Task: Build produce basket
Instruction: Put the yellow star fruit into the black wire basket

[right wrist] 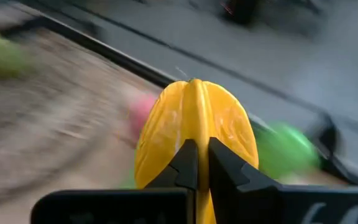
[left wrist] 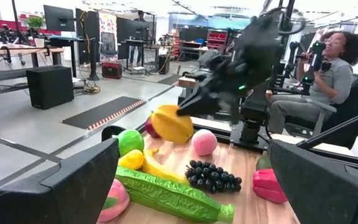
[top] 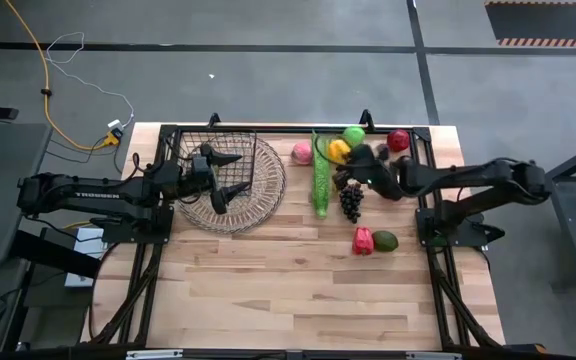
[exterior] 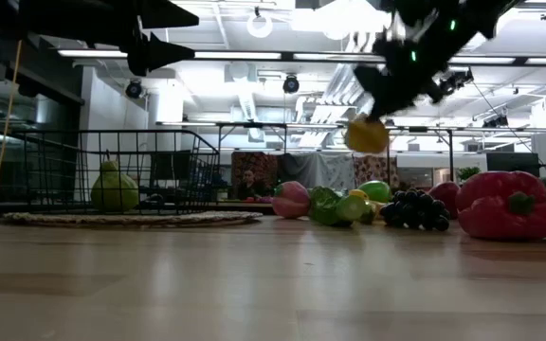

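Pinching a yellow ridged fruit (right wrist: 194,134), our right pincer (top: 360,155) hangs above the produce (top: 351,200) at the far right of the bench (top: 298,290). We see our left pincer (top: 230,175) spread wide over the wire basket (top: 203,150), which sits far left on a round woven tray (top: 263,195) and holds a green pear (exterior: 115,188).

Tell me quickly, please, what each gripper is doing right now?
Left gripper: open, empty, above the basket.
Right gripper: shut on the yellow fruit, lifted.
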Robot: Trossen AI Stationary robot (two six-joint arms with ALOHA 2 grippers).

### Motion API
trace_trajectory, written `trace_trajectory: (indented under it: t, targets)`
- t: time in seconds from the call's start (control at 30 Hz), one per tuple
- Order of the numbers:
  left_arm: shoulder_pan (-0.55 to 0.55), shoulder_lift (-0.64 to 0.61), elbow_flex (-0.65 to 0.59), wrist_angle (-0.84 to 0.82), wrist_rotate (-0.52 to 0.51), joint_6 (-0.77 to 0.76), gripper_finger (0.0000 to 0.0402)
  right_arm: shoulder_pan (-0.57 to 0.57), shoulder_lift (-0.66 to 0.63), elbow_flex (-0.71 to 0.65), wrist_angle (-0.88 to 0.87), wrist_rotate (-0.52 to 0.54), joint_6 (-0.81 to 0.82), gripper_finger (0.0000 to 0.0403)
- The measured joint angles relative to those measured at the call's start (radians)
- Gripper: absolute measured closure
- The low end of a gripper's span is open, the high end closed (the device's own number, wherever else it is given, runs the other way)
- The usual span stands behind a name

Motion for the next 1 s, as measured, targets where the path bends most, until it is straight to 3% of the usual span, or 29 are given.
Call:
trace_trajectory:
  t: [0.27, 0.5, 0.67, 1.0]
  targets:
    - [0.000, 0.000, 0.000, 0.001, 0.043, -0.025, 0.0002, 0.123, 0.050, 0.000, 0.426, -0.251, -0.302, 0.0399]
    - [-0.001, 0.027, 0.001, 0.052, 0.110, -0.021, 0.0002, 0.129, 0.145, 0.000, 0.710, -0.413, -0.391, 0.0398]
    - [0.000, 0.121, 0.001, 0.159, 0.144, 0.008, 0.0002, 0.129, 0.230, 0.000, 0.912, -0.500, -0.399, 0.0399]
    - [-0.002, 0.330, 0.001, 0.407, 0.173, 0.089, 0.0002, 0.129, 0.280, 0.000, 1.033, -0.570, -0.444, 0.0400]
